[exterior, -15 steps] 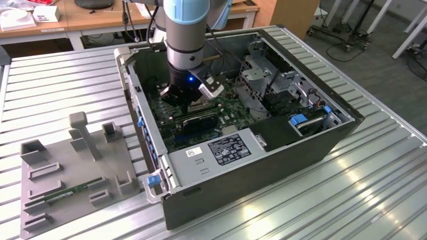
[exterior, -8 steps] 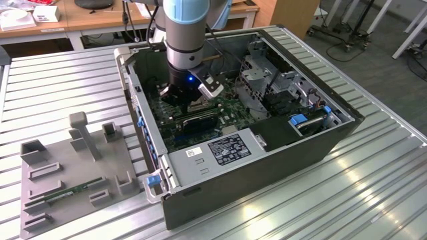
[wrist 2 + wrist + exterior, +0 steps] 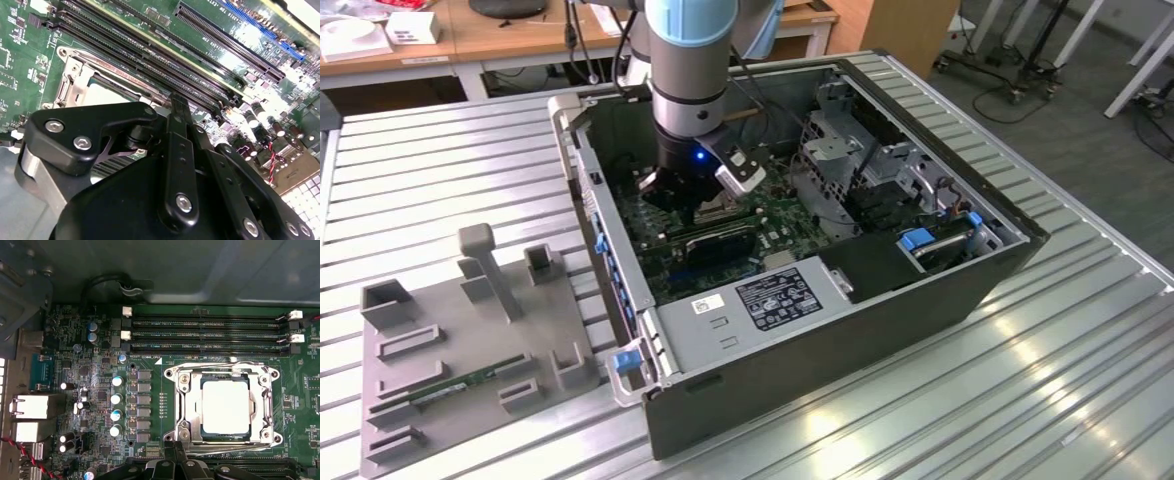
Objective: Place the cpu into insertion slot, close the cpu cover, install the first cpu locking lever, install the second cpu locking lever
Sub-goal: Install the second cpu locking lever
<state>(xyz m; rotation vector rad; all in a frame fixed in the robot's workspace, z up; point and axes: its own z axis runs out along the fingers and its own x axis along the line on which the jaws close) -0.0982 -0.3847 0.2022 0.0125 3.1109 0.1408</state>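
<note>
Hovering low inside open grey computer case (image 3: 961, 290), black pincer (image 3: 178, 107) sits just above board; fingers appear closed, empty. Silvery-tan square cpu (image 3: 225, 407) seated in socket, framed by silvery metal cpu cover (image 3: 187, 410), apparently down.

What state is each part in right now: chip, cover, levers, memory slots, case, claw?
chip: seated flat in the socket, metal top up.
cover: closed down around the chip.
locking levers: wire arms lying low along the cover edges; latched or not, cannot tell.
memory slots: empty but for one module.
computer case: on its side, side panel off.
claw: inside the case, just above the socket, holding nothing visible.
</note>
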